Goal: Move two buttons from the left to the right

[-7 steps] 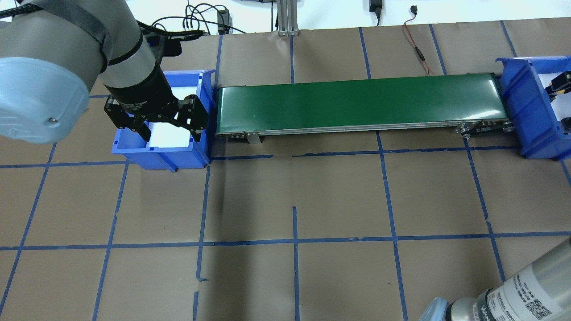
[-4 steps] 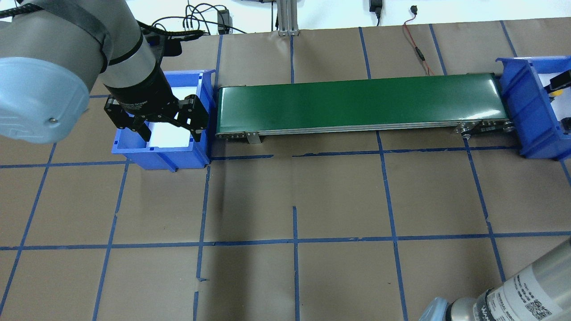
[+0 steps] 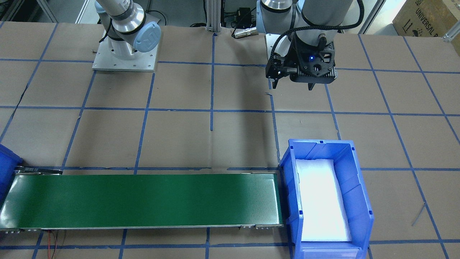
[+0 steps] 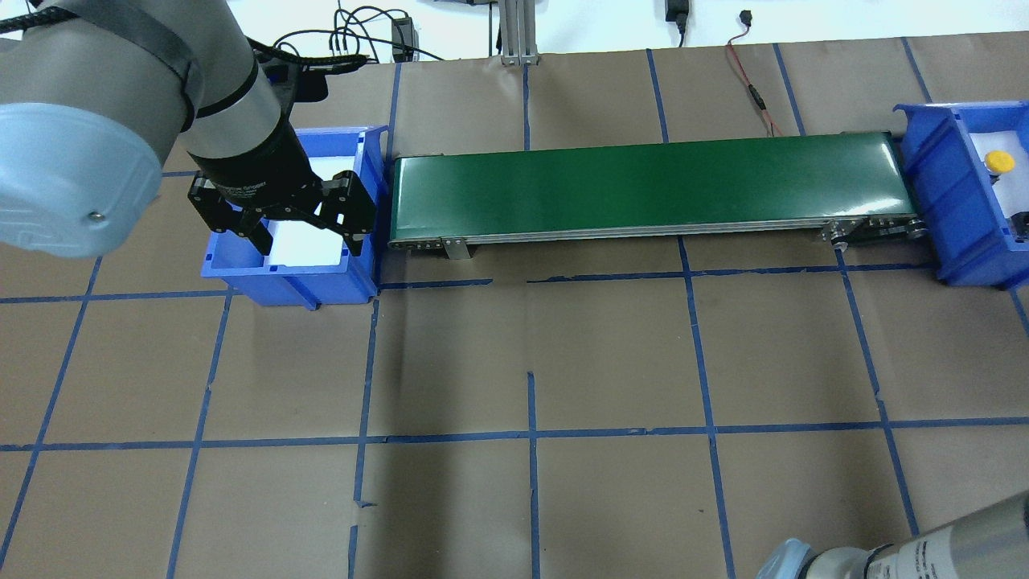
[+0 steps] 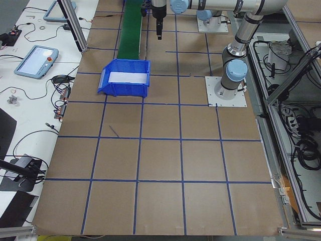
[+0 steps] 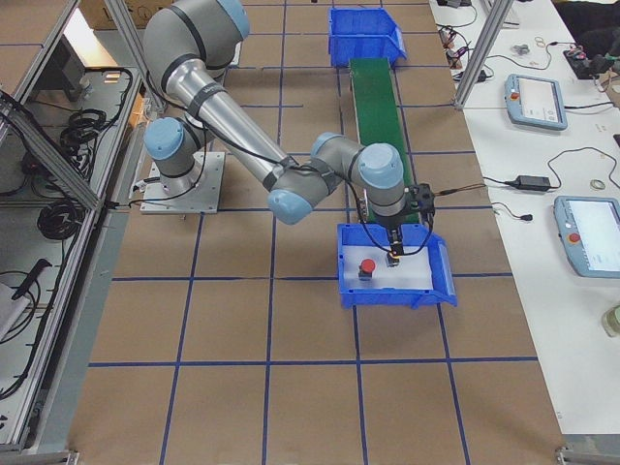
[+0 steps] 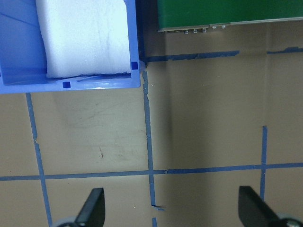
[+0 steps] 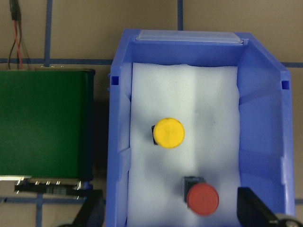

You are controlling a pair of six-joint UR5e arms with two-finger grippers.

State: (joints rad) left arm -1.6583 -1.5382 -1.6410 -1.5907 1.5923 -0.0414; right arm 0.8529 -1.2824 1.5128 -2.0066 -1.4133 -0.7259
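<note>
The yellow button (image 8: 168,133) and the red button (image 8: 202,198) stand on white foam inside the right blue bin (image 8: 118,142). My right gripper (image 8: 170,205) hovers above them, open and empty. The yellow button also shows in the overhead view (image 4: 999,162), and the red button in the exterior right view (image 6: 367,268). My left gripper (image 4: 293,233) is open and empty, hanging on the near side of the left blue bin (image 4: 289,277). It also shows in the front-facing view (image 3: 291,86). That bin (image 3: 359,216) holds only white foam.
A green conveyor belt (image 4: 651,189) runs between the two bins and carries nothing. Brown paper with a blue tape grid (image 4: 530,434) covers the table. Cables lie along the far edge (image 4: 748,80).
In the overhead view my right gripper has drawn away from the right bin and out of the picture, uncovering the yellow button. The left arm has not moved.
</note>
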